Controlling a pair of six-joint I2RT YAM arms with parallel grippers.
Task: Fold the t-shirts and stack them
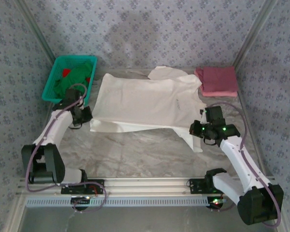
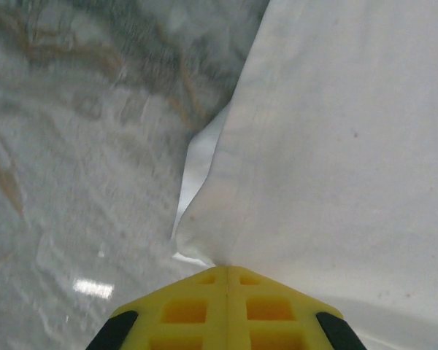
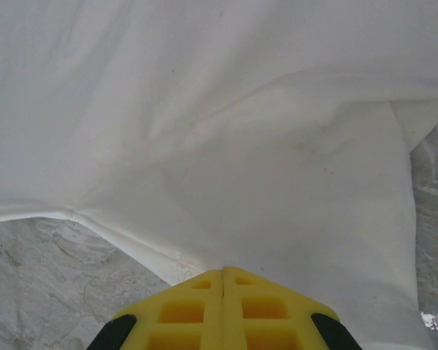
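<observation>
T-shirts: two out on the worktop (image 1: 135, 154). The cream-white t-shirt (image 1: 145, 101) is spread across the middle and the dusty pink t-shirt (image 1: 217, 79) sits far right.
Basket: teal plastic mesh basket (image 1: 50, 89) at the far left, holding crumpled green cloth (image 1: 75, 77) and a speck of red.
Left pincer (image 1: 85, 115): at the cream shirt's near-left corner. The wrist view shows yellow waffle-gridded fingers (image 2: 204, 310) pressed together, clamped on the cloth edge, which rises in a soft peaked fold.
Cream cloth: smooth, matte, lightly creased, lying sideways with the tiny grey chest mark (image 1: 178, 101) toward the right.
Worktop surface: grey-white marbling. The left wrist view catches a glossy glint, and the top view gives the whole veined slab.
Right pincer (image 1: 198, 129): by the near sleeve, its yellow fingers (image 3: 263, 310) together and gripping cloth. Up close, wrinkles fan out from the grip.
Pink shirt: folded into a neat rectangle, just beside the cream shirt's shoulder.
</observation>
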